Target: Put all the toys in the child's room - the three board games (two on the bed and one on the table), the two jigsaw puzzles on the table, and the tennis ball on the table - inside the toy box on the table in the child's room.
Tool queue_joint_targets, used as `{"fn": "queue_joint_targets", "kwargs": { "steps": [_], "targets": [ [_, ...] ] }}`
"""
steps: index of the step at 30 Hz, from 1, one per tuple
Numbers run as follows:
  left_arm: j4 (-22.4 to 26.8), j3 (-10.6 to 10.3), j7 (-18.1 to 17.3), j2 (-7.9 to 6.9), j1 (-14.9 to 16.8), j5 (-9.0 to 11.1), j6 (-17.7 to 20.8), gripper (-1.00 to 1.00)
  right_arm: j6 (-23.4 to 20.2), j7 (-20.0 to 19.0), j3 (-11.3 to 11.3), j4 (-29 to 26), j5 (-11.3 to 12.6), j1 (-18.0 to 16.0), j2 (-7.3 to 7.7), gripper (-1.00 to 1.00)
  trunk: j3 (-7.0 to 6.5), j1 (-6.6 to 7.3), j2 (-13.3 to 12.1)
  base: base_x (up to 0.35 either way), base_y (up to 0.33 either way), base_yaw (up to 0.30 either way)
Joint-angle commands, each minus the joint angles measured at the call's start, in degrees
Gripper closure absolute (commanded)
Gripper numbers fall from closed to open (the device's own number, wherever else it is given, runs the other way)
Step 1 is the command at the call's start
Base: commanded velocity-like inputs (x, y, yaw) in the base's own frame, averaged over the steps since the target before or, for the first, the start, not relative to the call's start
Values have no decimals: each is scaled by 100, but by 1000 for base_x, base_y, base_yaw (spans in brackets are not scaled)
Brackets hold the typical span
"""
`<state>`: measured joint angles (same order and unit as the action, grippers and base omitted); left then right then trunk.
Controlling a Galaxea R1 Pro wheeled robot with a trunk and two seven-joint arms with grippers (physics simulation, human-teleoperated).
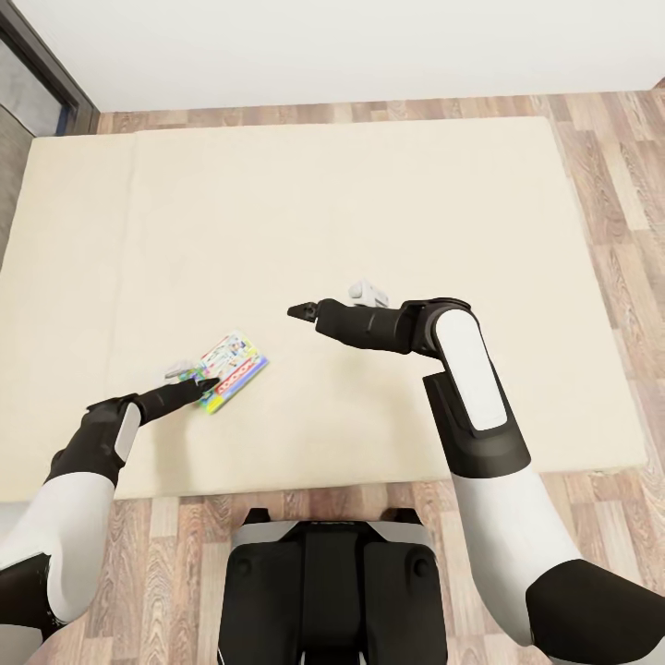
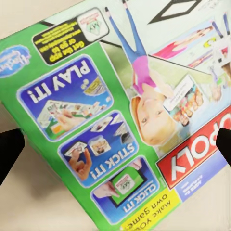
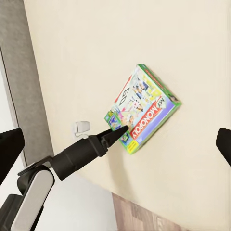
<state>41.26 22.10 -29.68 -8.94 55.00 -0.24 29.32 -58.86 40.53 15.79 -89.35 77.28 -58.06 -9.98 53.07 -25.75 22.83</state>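
The bed (image 1: 369, 203) carries one board game (image 1: 233, 369) flat near its front edge. The left end effector (image 1: 205, 386) hovers above the box's near end, jaws spread and gripping nothing; closing on the thin flat edge could skid it away. The right end effector (image 1: 297, 312) hangs open and empty.

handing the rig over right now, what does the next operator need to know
Left claw: open, fingers above the Monopoly board game, not closed on it.
Right claw: hanging above the bed, holding nothing; open.
The game lies flat on the bed mattress, near the front left.
Done: nothing that shows here.
Left: grip this game and carry it to the toy box, then the other toys.
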Motion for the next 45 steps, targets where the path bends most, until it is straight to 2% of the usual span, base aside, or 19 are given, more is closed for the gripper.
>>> {"fn": "queue_joint_targets", "kwargs": {
  "steps": [1,20,38,45],
  "targets": [
    [7,22,-29,4,3,-3,47,-100,-12,60,0,-4,50,-4,-2,-100,6,-3,9,0,-36,0],
    [187,22,-29,-1,5,-3,168,-100,-12,60,2,-4,50,-4,-2,-100,6,-3,9,0,-111,0],
    [221,33,-23,-36,2,-3,244,-100,-5,60,-4,-4,50,-4,-2,-100,6,-3,9,0,-47,0],
    [390,38,11,-65,5,-15,466,-100,-11,60,-6,-4,50,-4,-2,-100,6,-3,9,0,-1,0]
  ]
}}
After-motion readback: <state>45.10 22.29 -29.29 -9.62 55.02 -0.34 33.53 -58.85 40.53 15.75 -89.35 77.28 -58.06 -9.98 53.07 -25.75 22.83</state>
